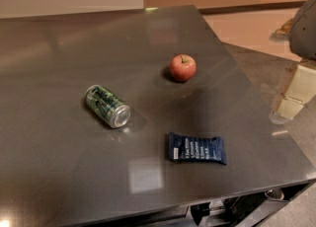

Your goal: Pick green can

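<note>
- Three things on the dark grey table (59, 181): the green can (107, 106), a red apple (182, 67) and a dark blue snack packet (196, 148).
- Green can lies on its side, left of centre, with its long axis on a diagonal and one silver end turned toward the near right. Nothing touches it. The apple is well apart, farther back and to the right. The packet is well apart too, nearer the front edge and to the right.
- Progress: no part of the pick is done, as far as shows. The can rests free on the tabletop, neither gripped nor lifted. Left to do, by my reading: the whole reach, the closing round the can, and the lift.
- Gripper (287, 103): a pale cream piece at the right side of the view, at or just past the table's right edge. It is well apart from the can, with the apple and packet lying roughly between. Apart or together: apart.
- Arm (303, 23): a grey rounded bulk above the gripper at upper right, cut off by the frame. It looks drawn in to the side, not extended over the table.
- Judgement on the next move: a long traverse leftward, keeping clear of the apple. A can on its side may roll if nudged on its curved wall, so closing across the body seems safer.
</note>
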You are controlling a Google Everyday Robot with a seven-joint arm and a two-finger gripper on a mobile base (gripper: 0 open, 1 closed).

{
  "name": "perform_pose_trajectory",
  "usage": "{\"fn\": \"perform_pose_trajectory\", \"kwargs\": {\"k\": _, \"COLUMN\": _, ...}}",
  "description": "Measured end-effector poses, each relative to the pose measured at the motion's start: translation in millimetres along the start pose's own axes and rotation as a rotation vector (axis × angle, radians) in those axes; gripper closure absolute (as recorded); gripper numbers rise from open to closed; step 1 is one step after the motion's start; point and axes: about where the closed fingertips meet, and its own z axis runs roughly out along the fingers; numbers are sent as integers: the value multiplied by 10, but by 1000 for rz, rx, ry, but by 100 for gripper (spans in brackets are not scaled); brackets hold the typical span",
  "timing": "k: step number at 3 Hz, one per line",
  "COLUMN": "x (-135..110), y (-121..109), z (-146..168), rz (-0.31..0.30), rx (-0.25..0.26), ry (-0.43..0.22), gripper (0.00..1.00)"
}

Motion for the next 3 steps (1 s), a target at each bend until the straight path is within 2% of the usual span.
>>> {"fn": "perform_pose_trajectory", "kwargs": {"k": 2, "x": -12, "y": -42, "z": 13, "rz": 10, "rx": -2, "ry": 17, "gripper": 0}}
{"fn": "perform_pose_trajectory", "kwargs": {"k": 3, "x": -173, "y": -188, "z": 191, "rz": 39, "rx": -58, "ry": 35, "gripper": 0}}
